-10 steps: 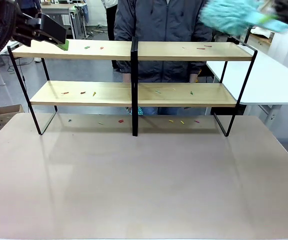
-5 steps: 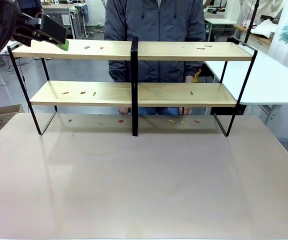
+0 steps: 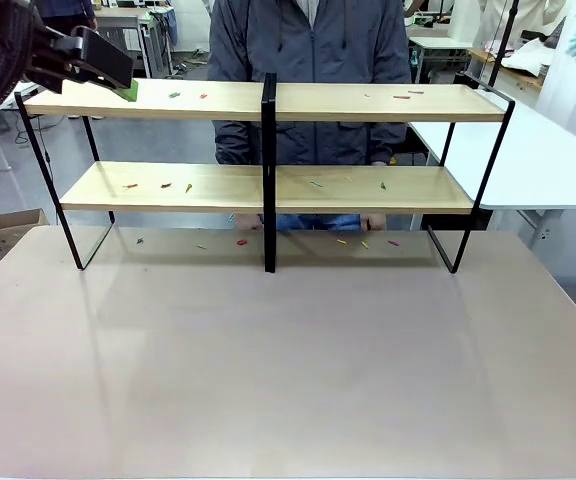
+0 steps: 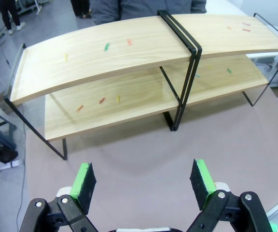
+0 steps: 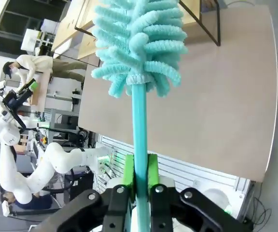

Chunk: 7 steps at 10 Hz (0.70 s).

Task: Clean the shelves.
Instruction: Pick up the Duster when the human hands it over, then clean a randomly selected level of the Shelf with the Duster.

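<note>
The left hand (image 4: 144,181) stands wide apart, holding nothing, facing the shelves (image 4: 144,43). The right hand (image 5: 140,175) is clamped on the handle of a teal duster (image 5: 138,48).

Teal duster (image 5: 138,46), light-wood shelves (image 3: 348,103)

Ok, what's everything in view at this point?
shelves: one unit, two light-wood tiers in a black frame, far side of the table
scraps: many, red, green and yellow, on both tiers and on the table beneath
duster: one, teal, fluffy, held up at the right
table: one, beige, under the shelves
white table: one, far right
cardboard box: one, brown, on the floor at the left
person: one, dark jacket, standing behind the shelves
left hand: black, green pads, open, raised left of the shelves
right hand: shut on the duster's handle
</note>
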Motion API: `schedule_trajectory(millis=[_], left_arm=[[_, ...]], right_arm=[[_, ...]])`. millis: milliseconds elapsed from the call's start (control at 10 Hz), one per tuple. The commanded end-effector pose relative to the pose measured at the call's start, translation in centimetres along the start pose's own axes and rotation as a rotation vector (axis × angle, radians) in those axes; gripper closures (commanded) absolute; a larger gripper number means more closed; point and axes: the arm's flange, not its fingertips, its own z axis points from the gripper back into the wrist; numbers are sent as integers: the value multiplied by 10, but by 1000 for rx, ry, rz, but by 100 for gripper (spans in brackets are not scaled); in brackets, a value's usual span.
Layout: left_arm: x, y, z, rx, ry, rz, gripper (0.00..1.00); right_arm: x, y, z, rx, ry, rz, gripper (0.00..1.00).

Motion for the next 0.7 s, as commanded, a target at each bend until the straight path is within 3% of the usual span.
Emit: schedule_trajectory(millis=[0,600], left_arm=[[0,1,0,-2,-1,9,0],[0,1,0,-2,-1,9,0]], right_arm=[[2,7,7,-1,11,-49,100],[2,7,7,-1,11,-49,100]])
